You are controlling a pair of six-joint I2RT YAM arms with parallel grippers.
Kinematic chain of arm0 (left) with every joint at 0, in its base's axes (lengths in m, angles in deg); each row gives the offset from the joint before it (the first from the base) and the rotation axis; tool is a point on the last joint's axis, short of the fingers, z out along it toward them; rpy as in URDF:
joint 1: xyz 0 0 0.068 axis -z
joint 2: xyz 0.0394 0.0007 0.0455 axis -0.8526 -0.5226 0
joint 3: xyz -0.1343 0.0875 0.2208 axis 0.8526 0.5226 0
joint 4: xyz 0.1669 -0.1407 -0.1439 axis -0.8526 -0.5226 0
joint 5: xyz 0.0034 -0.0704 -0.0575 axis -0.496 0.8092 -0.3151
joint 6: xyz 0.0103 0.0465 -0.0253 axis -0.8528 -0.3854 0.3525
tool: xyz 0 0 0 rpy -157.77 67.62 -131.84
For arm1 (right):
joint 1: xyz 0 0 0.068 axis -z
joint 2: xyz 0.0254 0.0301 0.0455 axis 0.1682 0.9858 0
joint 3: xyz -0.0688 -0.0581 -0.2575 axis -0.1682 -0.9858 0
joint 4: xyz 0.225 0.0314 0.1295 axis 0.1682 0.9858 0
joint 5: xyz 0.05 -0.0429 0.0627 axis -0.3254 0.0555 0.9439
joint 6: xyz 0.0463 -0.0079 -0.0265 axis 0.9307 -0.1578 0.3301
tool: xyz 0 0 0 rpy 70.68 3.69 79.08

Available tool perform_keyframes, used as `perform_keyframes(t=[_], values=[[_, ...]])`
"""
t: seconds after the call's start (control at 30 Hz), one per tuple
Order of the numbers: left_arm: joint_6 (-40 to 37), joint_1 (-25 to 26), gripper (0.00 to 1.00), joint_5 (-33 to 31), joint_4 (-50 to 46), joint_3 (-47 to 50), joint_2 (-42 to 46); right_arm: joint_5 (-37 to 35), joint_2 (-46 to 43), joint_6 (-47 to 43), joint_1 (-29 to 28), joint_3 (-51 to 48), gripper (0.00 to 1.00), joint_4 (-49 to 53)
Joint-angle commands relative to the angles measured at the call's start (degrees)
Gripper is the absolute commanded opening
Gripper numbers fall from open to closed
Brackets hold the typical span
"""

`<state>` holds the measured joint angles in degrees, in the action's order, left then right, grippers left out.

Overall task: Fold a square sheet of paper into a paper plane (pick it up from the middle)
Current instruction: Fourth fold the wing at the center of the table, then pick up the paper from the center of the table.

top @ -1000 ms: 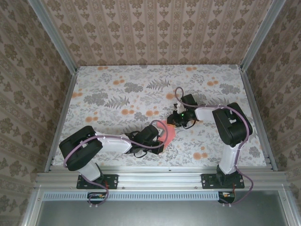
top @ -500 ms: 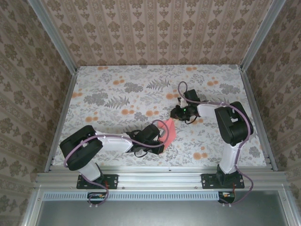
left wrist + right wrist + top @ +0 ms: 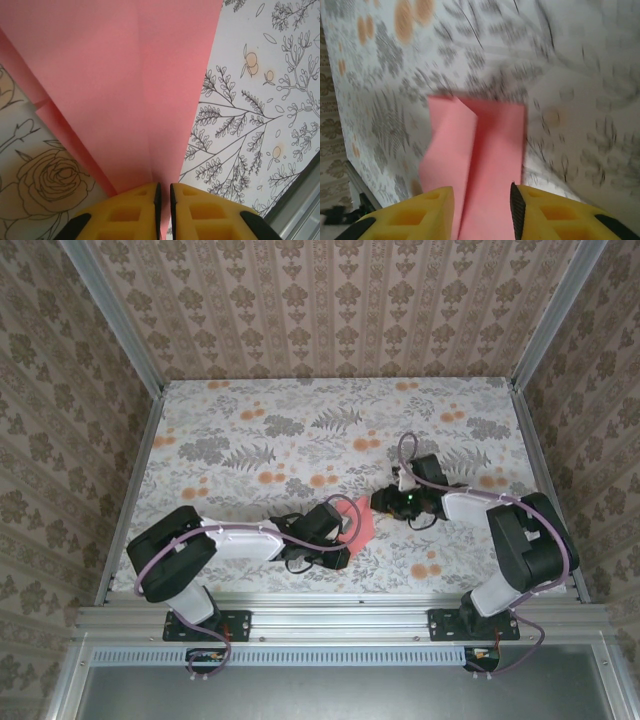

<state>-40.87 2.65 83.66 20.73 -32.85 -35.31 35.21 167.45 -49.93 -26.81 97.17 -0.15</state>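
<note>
- Now, top view: folded paper (image 3: 362,524), thin, matte, salmon-pink, lies on the table (image 3: 240,430) near the front edge, between the two grippers
- Table surface is pale, printed with grey leaves and small orange flowers; an aluminium rail (image 3: 340,618) runs along its near edge
- Left gripper (image 3: 344,531) sits at the near-left end of the paper; right gripper (image 3: 382,502) sits just beyond its far-right end
- Left wrist view: paper (image 3: 125,75) is a smooth wedge, wide at the far end, narrowing toward the gripper (image 3: 163,200); one straight lengthwise crease runs down its middle; a lower layer shows along the left edge
- Yellow fingers (image 3: 125,215), blocky with recessed pockets, stand almost together; the narrow end of the paper runs into the thin slit between them, so the left gripper is pinched on the paper
- Right wrist view, blurred: paper (image 3: 485,150) shows as a long strip with a squared far end and an overlapping flap at left
- Right gripper (image 3: 482,210): yellow fingers (image 3: 415,217) stand well apart, the paper's end lying in the gap; whether it touches either finger I cannot tell
</note>
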Motion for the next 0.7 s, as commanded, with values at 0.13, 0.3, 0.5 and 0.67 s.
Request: perform_keyframes(t=[0.13,0.3,0.5,0.67], values=[[-1.69,0.03,0.21,1.07,-6.23,-3.56,3.20,3.39,1.16,5.57,-3.33,-0.69,0.42,-8.12],[-2.91,-1.19,0.23,0.48,-8.05,-4.50,4.14,2.93,3.17,5.46,-4.71,0.36,0.42,-7.69],[-5.21,-3.67,0.24,0.20,-9.97,-5.58,3.40,1.25,4.73,4.84,-6.66,2.43,0.43,-5.58],[-6.79,-5.50,0.24,0.20,-10.67,-5.28,2.65,1.73,5.95,5.47,-7.72,3.73,0.43,-5.93]])
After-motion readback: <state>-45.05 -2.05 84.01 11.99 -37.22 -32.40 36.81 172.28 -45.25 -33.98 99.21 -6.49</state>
